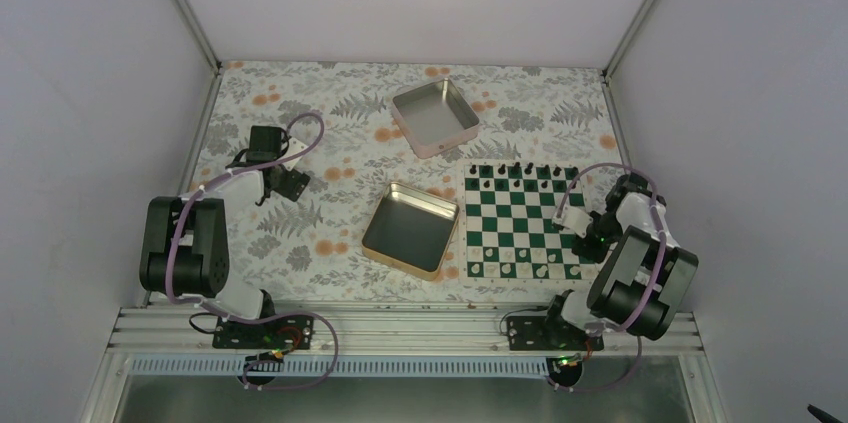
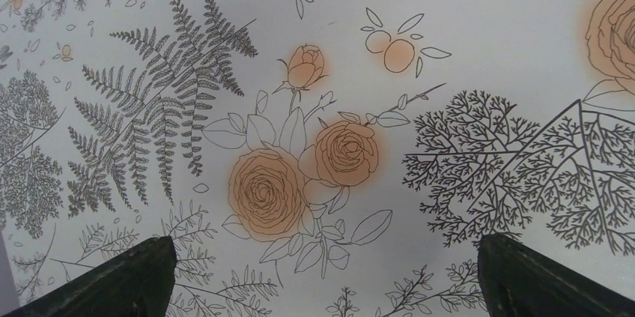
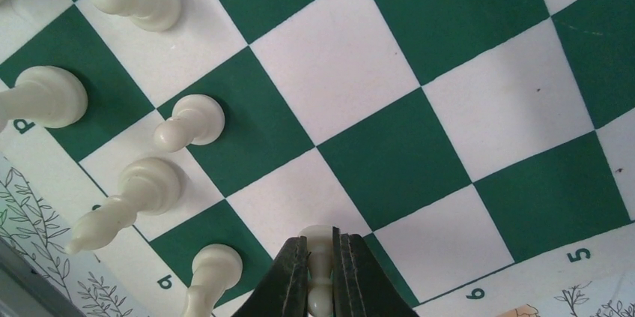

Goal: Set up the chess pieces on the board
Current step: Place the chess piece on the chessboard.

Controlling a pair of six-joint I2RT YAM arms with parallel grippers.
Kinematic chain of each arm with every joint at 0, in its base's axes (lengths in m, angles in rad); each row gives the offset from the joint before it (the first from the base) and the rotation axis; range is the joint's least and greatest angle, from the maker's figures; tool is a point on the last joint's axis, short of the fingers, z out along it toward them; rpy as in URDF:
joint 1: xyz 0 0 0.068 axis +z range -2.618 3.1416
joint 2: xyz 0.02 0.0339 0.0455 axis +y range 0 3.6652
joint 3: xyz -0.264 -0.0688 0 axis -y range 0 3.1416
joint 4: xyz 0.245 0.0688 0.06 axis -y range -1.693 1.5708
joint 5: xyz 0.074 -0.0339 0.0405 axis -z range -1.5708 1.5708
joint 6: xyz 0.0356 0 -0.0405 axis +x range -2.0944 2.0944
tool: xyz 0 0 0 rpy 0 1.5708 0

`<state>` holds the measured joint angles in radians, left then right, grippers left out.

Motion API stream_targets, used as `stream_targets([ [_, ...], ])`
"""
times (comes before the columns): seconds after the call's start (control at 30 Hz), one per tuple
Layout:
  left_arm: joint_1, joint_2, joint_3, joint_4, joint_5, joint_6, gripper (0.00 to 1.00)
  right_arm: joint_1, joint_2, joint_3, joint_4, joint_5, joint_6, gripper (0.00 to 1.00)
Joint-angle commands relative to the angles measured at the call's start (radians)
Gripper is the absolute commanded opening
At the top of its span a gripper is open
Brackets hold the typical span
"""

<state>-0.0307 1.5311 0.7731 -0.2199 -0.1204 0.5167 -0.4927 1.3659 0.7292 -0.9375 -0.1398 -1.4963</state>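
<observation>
In the right wrist view my right gripper (image 3: pixel 320 257) is shut on a cream pawn (image 3: pixel 317 237), held base-down just over a white square near the board's edge (image 3: pixel 389 159). Other cream chess pieces stand to its left: a pawn (image 3: pixel 191 122), a taller piece (image 3: pixel 131 197) and another (image 3: pixel 210 276). From above, the green and white board (image 1: pixel 520 225) lies at the right, with the right gripper (image 1: pixel 590 233) at its right edge. My left gripper (image 1: pixel 285 183) hangs open far to the left over the floral cloth, its fingers (image 2: pixel 112 279) wide apart with nothing between them.
Two open square metal tins lie on the cloth: one (image 1: pixel 410 228) right beside the board's left edge, one (image 1: pixel 435 118) farther back. Small black chessmen (image 1: pixel 515 175) line the board's far rows. Grey walls enclose the table.
</observation>
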Motion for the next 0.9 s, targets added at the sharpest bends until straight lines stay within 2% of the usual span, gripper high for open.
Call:
stream_targets([
  [0.0, -0.005, 0.009, 0.012, -0.01, 0.006, 0.015, 1.0, -0.011, 0.01, 0.005, -0.014, 0.016, -0.012, 0.06],
  [0.87, -0.009, 0.019, 0.015, -0.016, 0.005, 0.019, 1.0, -0.004, 0.033, 0.006, -0.043, 0.034, -0.016, 0.07],
])
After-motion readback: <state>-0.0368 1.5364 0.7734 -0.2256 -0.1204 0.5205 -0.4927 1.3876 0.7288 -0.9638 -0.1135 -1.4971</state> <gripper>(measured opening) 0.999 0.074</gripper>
